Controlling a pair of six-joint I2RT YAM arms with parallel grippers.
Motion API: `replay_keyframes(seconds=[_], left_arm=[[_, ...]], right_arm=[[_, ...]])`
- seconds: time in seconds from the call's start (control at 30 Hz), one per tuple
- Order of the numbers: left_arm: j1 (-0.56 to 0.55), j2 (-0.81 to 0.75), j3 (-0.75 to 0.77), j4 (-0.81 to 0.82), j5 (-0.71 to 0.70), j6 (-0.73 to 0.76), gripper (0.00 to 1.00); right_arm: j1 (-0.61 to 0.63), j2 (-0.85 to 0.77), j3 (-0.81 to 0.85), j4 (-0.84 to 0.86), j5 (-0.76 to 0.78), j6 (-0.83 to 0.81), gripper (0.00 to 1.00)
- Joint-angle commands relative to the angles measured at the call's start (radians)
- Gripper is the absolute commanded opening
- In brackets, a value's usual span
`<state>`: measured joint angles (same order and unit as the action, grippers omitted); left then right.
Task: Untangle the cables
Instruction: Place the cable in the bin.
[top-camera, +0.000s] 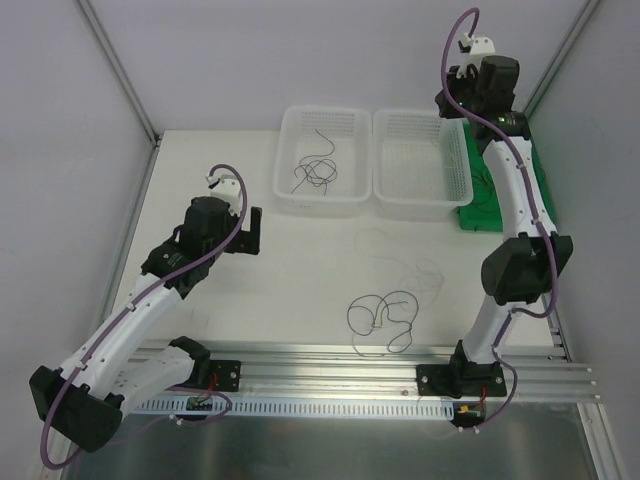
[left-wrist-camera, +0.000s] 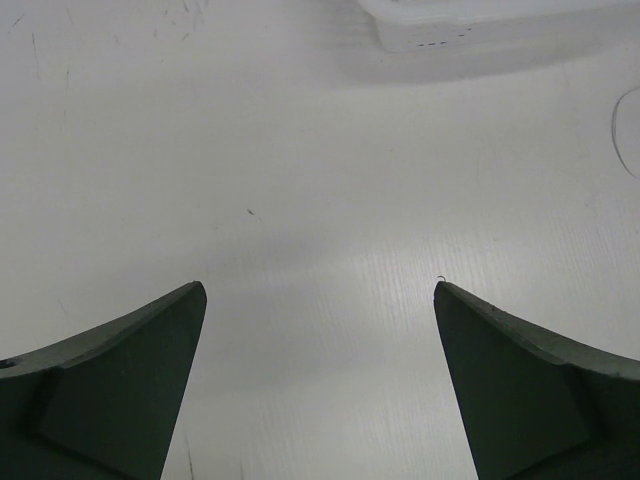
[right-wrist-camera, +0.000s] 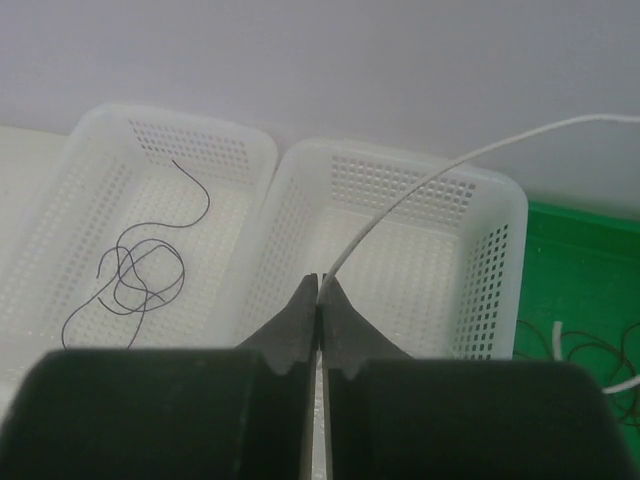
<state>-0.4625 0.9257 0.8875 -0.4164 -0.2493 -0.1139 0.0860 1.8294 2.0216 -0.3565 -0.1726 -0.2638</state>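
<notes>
While the right gripper (right-wrist-camera: 319, 288) pinches a pale cable (right-wrist-camera: 400, 205) above the right basket (right-wrist-camera: 505, 215), best lower it inside before letting go, so the springy strand cannot jump out. The left gripper (left-wrist-camera: 320, 300) is spread wide, empty, over the table (left-wrist-camera: 300, 150). A dark tangle (top-camera: 380, 318) lies on the table near the right base.

A white wire (right-wrist-camera: 450, 168) runs off the right wrist view's edge; the left wrist view crops a blurred basket (left-wrist-camera: 470, 25).
</notes>
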Motion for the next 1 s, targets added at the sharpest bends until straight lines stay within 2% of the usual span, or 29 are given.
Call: replay_keyframes(seconds=[0.0,0.23,0.33,0.43,0.47,0.57,0.6,0.7,0.8,0.97], left_arm=[[0.015,0.016,0.001,0.007,-0.018,0.019,0.99],[0.016,0.044,0.002,0.002,-0.013,0.020,0.99],[0.016,0.047,0.004,-0.001,-0.008,0.020,0.99],[0.016,0.047,0.004,-0.002,-0.007,0.019,0.99],[0.018,0.045,0.004,-0.002,-0.007,0.019,0.99],[0.016,0.045,0.004,-0.002,-0.005,0.019,0.99],[0.018,0.045,0.004,-0.002,0.004,0.016,0.99],[0.016,0.047,0.008,-0.004,0.025,0.013,0.99],[0.018,0.044,0.008,-0.004,0.042,0.006,0.99],[0.018,0.042,0.008,-0.004,0.073,0.000,0.99]], right_arm=[[-0.006,0.063,0.057,0.085,-0.068,-0.011,0.02],[-0.022,0.258,0.085,0.051,-0.130,-0.008,0.02],[-0.025,0.329,0.085,0.025,-0.111,0.006,0.04],[-0.032,0.372,0.088,-0.021,-0.094,0.052,0.23],[-0.035,0.372,0.088,-0.060,-0.105,0.086,0.37],[-0.034,0.305,0.046,-0.096,-0.119,0.121,0.49],[-0.034,0.273,-0.007,-0.095,-0.117,0.142,0.58],[-0.034,0.141,-0.096,-0.117,-0.090,0.175,0.68],[-0.023,-0.007,-0.179,-0.157,-0.065,0.189,0.71],[0.020,-0.296,-0.504,-0.157,-0.033,0.227,0.72]])
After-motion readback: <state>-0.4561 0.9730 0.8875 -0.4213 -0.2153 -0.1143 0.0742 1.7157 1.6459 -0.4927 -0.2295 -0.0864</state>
